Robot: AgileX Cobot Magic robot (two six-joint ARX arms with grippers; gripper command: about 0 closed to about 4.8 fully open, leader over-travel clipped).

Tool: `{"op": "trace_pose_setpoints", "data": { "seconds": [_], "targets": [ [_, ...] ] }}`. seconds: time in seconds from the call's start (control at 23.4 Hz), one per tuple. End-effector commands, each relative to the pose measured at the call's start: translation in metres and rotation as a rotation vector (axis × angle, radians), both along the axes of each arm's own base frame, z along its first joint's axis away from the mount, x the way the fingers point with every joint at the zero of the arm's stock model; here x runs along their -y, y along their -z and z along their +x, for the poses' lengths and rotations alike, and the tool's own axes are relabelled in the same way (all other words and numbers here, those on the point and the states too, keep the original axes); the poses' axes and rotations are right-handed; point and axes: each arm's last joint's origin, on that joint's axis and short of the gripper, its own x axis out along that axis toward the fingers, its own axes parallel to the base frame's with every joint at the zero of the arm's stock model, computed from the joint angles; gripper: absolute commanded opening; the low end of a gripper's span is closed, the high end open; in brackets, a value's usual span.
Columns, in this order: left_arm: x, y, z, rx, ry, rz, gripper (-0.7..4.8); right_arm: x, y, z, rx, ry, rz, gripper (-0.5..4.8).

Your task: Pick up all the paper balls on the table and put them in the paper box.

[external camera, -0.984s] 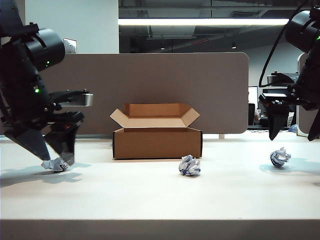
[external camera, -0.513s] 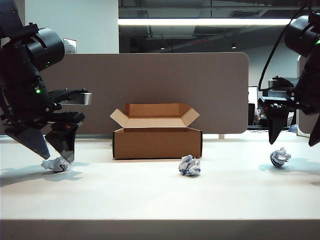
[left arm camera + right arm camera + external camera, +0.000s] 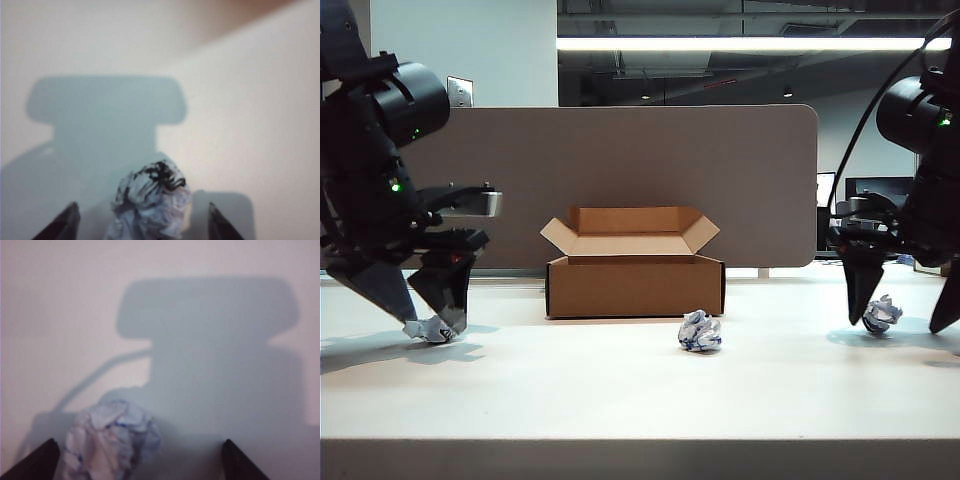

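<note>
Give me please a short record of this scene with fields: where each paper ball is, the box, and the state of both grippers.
left ball: on the table, between the left gripper's fingers
middle ball: on the table, in front of the paper box, untouched
right ball: on the table, between the right gripper's fingers, nearer to one
paper box: flaps open, contents not visible
left gripper: open, down around left ball
right gripper: open, down around right ball

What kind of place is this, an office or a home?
Probably an office or lab: a grey-brown divider panel behind the table, long ceiling lights, and a monitor in the background.
</note>
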Motion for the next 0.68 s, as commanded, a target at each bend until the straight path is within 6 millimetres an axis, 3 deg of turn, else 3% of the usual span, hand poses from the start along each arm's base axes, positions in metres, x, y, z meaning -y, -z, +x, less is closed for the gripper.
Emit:
{"op": "trace_pose_setpoints", "data": {
  "seconds": [0.04, 0.34, 0.68],
  "targets": [
    [0.0004, 0.0033, 0.0009, -0.013, -0.003, -0.004, 3.22, -0.0014, 0.005, 0.0037, 0.002, -0.002, 0.005, 4.62],
    [0.0006, 0.0054, 0.0015, -0.02, -0.002, -0.004, 2.48, -0.0013, 0.0077, 0.0032, -0.015, -0.002, 0.003, 3.05],
    [0.0017, 0.0056, 0.0009, -0.032, 0.018, -0.036, 2.21, -0.0013, 0.0079, 0.0028, -0.019, -0.006, 0.001, 1.96]
  ]
}}
